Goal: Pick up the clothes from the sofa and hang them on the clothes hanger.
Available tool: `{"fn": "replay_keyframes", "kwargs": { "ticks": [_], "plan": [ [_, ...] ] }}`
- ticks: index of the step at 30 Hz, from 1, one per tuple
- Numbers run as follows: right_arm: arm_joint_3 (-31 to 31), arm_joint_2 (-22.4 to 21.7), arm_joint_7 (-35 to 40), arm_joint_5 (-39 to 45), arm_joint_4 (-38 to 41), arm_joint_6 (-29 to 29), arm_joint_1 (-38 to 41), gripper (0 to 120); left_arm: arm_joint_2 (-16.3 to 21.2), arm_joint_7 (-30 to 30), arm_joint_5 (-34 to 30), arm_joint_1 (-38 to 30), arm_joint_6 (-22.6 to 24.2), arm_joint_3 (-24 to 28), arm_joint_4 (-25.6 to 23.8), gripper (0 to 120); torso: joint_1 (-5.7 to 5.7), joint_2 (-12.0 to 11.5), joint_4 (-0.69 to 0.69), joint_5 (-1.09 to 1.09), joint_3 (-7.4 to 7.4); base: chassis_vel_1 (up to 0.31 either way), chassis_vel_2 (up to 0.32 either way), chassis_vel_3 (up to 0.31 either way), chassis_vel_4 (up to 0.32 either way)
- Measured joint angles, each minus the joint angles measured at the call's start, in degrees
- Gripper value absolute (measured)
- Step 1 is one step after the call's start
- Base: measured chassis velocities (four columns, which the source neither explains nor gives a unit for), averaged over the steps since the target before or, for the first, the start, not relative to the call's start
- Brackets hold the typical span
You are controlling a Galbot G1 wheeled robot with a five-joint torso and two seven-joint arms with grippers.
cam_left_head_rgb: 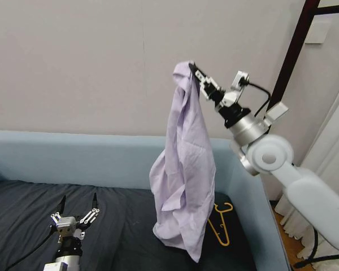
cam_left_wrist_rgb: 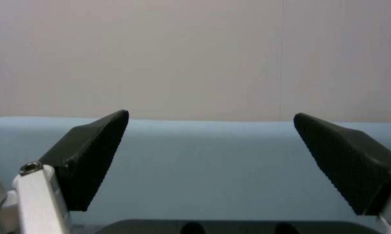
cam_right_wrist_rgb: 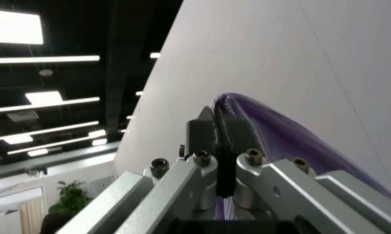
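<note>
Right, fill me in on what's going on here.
The robot's right tool is shut on the top of a lilac shirt and holds it high over the sofa. The cloth hangs down toward the dark seat. A yellow hanger lies on the seat beside the shirt's lower end. The left tool is open, well above the seat, holding nothing. The shirt is not yet on the hanger.

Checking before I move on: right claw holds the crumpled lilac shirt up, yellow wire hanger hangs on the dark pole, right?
Not quite. The right claw holds the crumpled lilac shirt up, but the head view shows the yellow wire hanger lying on the dark grey sofa seat.
</note>
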Motion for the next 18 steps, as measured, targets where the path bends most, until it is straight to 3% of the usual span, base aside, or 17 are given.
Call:
{"fn": "replay_keyframes", "kwargs": {
  "ticks": [3, 5, 7, 8, 12, 14, 18],
  "plan": [
    [-0.8, -0.7, 0.1, -1.2, 0.7, -0.5, -2.1, 0, -0.2, 0.0, 0.1, 0.1, 0.0, 0.0, 0.0, 100, -0.01, 0.0, -0.01, 0.01, 0.00, 0.000, 0.000, 0.000, 0.000],
    [-2.9, -2.2, 0.0, -5.4, 1.7, -1.1, -8.9, 0, -0.3, 0.0, 0.1, 0.2, -0.1, 0.0, 0.0, 100, 0.00, 0.0, 0.00, 0.01, 0.00, 0.000, 0.000, 0.000, 0.000],
    [-5.7, -3.5, 2.9, -15.5, 1.4, -4.5, -22.2, 0, -0.3, 0.0, 0.2, 0.3, -0.2, 0.0, 0.0, 100, 0.00, 0.0, -0.03, 0.05, 0.00, 0.000, 0.000, 0.000, 0.000],
    [-5.7, -3.5, 2.9, -15.5, 1.4, -4.5, -22.2, 0, -0.3, 0.0, 0.2, 0.3, -0.2, 0.0, 0.0, 100, 0.00, 0.0, -0.03, 0.05, 0.00, 0.000, 0.000, 0.000, 0.000],
    [-6.3, -2.5, 9.1, -23.5, -5.0, -13.6, -36.1, 0, -0.2, -0.1, 0.2, 0.6, -0.2, 0.0, -0.3, 100, -0.01, 0.0, -0.02, 0.04, 0.00, 0.000, 0.000, 0.000, 0.000],
    [-6.4, -2.3, 9.6, -23.9, -6.0, -14.1, -37.3, 0, -0.3, -0.1, 0.2, 0.6, -0.2, 0.0, -0.3, 100, -0.01, 0.0, -0.01, 0.04, 0.00, 0.000, 0.000, 0.000, 0.000],
    [-5.9, 1.8, 10.1, -29.5, -15.4, -14.9, -46.2, 0, 0.0, -0.1, 0.1, 0.8, -0.2, 0.1, 0.0, 100, -0.01, 0.0, -0.02, 0.03, 0.00, 0.000, 0.000, 0.000, 0.000]
  ]
}}
